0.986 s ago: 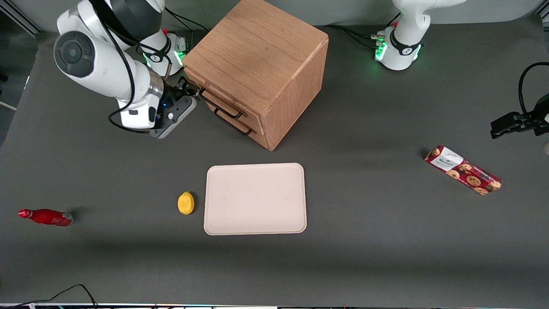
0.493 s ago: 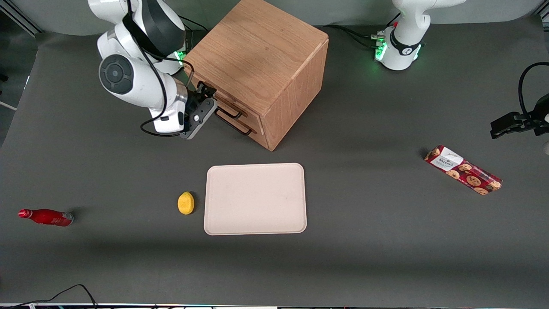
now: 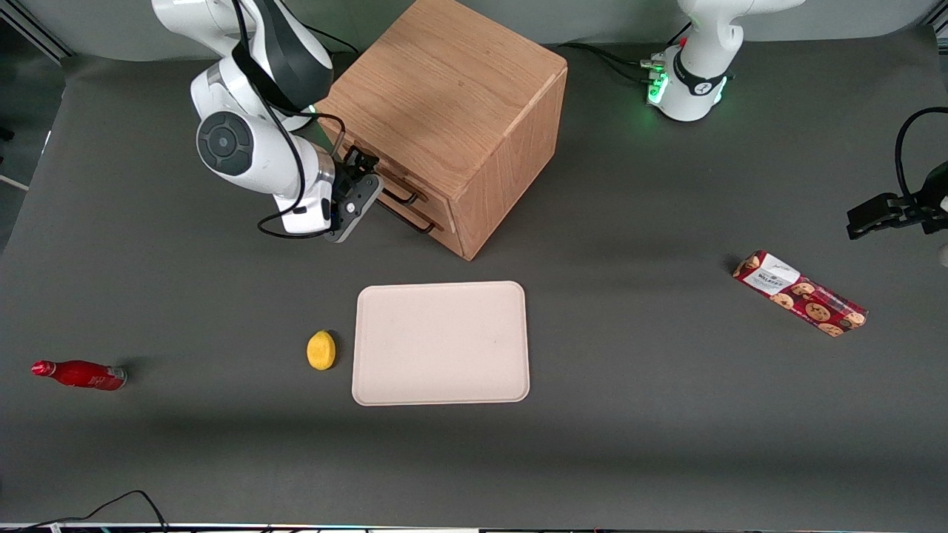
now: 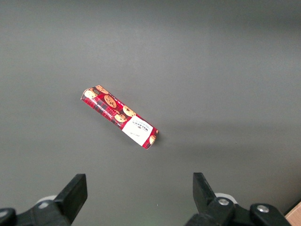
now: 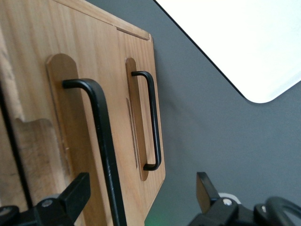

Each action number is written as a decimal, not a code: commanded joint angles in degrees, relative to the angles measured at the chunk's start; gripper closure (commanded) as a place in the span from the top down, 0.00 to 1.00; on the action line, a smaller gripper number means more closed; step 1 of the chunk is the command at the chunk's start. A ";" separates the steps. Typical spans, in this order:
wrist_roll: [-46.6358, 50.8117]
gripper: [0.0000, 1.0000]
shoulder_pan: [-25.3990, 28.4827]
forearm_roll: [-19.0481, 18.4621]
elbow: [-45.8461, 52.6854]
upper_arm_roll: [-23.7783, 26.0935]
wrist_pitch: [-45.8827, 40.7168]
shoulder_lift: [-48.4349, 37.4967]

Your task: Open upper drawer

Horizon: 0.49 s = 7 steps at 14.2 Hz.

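Observation:
The wooden cabinet [image 3: 444, 96] stands at the back of the table, its front turned toward the working arm's end. The upper drawer [image 3: 392, 180] looks closed, and its thin black bar handle [image 3: 400, 196] is partly covered by my arm. My right gripper [image 3: 372, 178] is right in front of this drawer. In the right wrist view the gripper [image 5: 141, 197] is open, and the upper handle [image 5: 101, 127] runs between its fingers without touching them. The upper drawer's oak front [image 5: 33, 80] fills the space beside it. The lower drawer's handle [image 5: 154, 117] lies apart from the fingers.
A beige tray [image 3: 441, 343] lies nearer the front camera than the cabinet, with a yellow lemon [image 3: 321, 349] beside it. A red bottle [image 3: 79, 374] lies toward the working arm's end. A cookie pack [image 3: 800, 293] lies toward the parked arm's end and also shows in the left wrist view [image 4: 120, 116].
My right arm has swung in toward the cabinet's front. The gripper has moved from beside the cabinet's corner to the upper drawer's handle. The drawers have not moved.

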 commanded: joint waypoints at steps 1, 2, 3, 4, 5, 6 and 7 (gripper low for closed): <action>-1.70 1.00 -0.22 1.52 -1.38 0.76 1.76 0.03; -1.70 1.00 -0.14 1.52 -2.00 0.84 2.46 0.11; -1.70 1.00 -0.14 1.52 -2.44 1.11 3.16 0.12; -1.70 1.00 -0.14 1.52 -2.62 1.19 3.69 0.29; -2.13 1.00 -0.14 1.52 -2.71 1.20 3.87 0.73; -2.49 1.00 -0.14 1.52 -2.79 1.11 3.96 0.82; -2.49 1.00 -0.14 1.43 -2.80 1.11 4.31 1.34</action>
